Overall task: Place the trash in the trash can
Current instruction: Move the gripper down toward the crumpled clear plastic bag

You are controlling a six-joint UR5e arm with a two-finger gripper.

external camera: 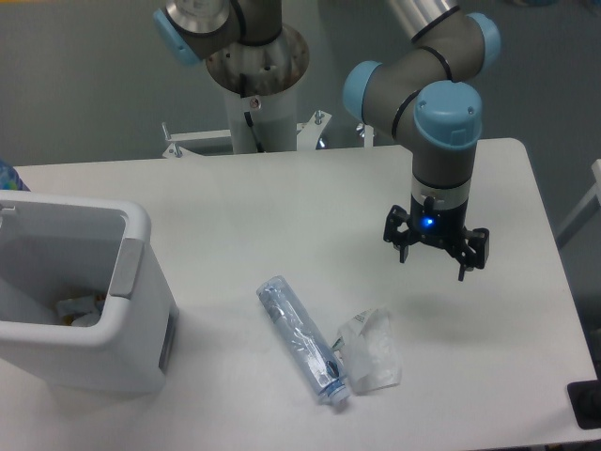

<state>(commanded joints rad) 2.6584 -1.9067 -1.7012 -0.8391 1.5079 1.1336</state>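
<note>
While the hand (435,256) hovers open, bottle (302,339) and wrapper (370,350) lie near the table's (282,216) front edge.

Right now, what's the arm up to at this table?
Trash cleanup, nothing picked up yet. The gripper hangs open above the table, on the right, holding nothing. The crushed bottle and the crumpled wrapper both lie on the table near the front edge, side by side, left of and nearer the camera than the gripper. The bin stands at the left with some scraps already showing inside. Neither piece has gone in.
</note>
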